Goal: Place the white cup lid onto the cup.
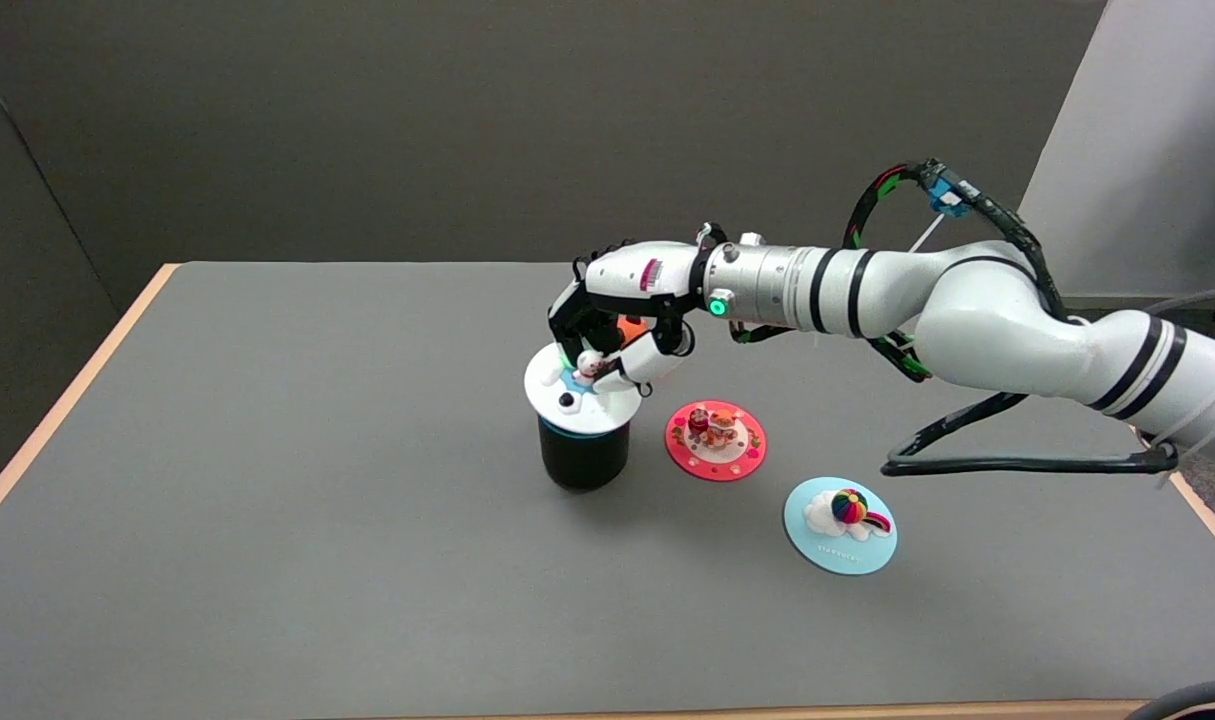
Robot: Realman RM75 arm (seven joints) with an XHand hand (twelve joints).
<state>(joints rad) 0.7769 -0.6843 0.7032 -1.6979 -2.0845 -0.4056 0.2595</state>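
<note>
One white cup lid (579, 392) sits on the black cup (584, 455), its small figure pinched by the robot hand (615, 330); at four o'clock lies a red lid (715, 440).

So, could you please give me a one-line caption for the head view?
Right hand holds the white lid on the black cup; red lid and blue lid lie nearby.

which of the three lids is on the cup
The white lid, sitting atop the black cup under the right hand; the red lid and blue lid lie flat on the table.
</note>
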